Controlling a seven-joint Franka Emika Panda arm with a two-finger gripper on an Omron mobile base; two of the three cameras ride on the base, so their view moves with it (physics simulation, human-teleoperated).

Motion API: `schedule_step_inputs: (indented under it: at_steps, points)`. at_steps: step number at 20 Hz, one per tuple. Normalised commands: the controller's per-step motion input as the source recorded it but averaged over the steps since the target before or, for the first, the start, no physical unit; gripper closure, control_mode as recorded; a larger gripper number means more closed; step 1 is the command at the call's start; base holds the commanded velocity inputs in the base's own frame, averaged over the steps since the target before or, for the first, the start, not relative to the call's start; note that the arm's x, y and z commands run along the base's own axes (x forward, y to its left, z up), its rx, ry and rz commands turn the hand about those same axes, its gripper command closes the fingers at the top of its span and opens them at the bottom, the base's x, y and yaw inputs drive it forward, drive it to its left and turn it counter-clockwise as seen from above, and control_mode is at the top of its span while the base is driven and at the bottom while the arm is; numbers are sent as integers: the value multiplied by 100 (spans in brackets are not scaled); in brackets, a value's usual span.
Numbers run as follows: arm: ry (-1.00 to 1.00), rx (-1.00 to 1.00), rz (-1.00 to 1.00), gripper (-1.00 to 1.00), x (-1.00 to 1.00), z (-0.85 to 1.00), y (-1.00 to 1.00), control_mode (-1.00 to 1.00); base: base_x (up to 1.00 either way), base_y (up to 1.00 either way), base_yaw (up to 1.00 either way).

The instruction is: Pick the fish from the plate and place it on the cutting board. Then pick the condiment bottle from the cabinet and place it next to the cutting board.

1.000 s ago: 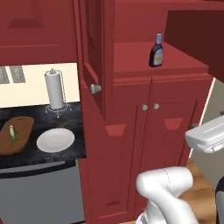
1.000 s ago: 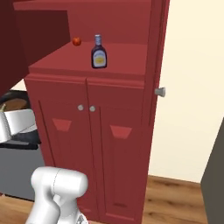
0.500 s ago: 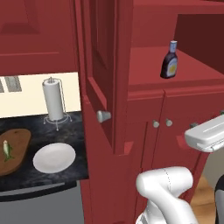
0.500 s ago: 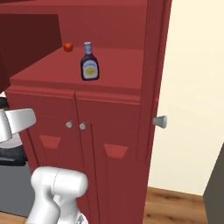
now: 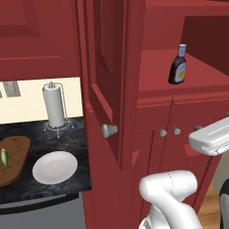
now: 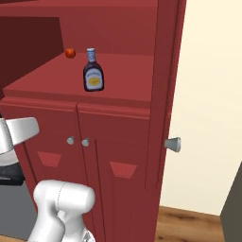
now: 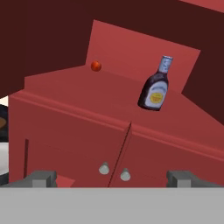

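Fingers point(image 7: 112, 177) spread wide and empty before the cabinet point(image 6: 118, 156) doors, condiment bottle point(image 7: 155, 89) upright, cap up, on the shelf recess above with a small red ball point(image 7: 96, 66) behind; left base view adds fish point(image 5: 4, 159) lengthwise on cutting board point(image 5: 13, 159), plate point(image 5: 54, 167) alongside on counter point(image 5: 67, 143).

Cutting board point(image 5: 12, 160) cut by left edge; bottle label point(image 6: 94, 81) print unreadable.
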Motion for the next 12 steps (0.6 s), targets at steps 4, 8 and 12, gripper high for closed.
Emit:
schedule_step_inputs:
  at_steps: [4,8,12]
  points:
    - [0,0,0,-100,0,0,0,100,40,0,0]
    - [0,0,0,-100,0,0,0,100,41,0,0]
    - [0,0,0,-100,0,0,0,100,14,0,0]
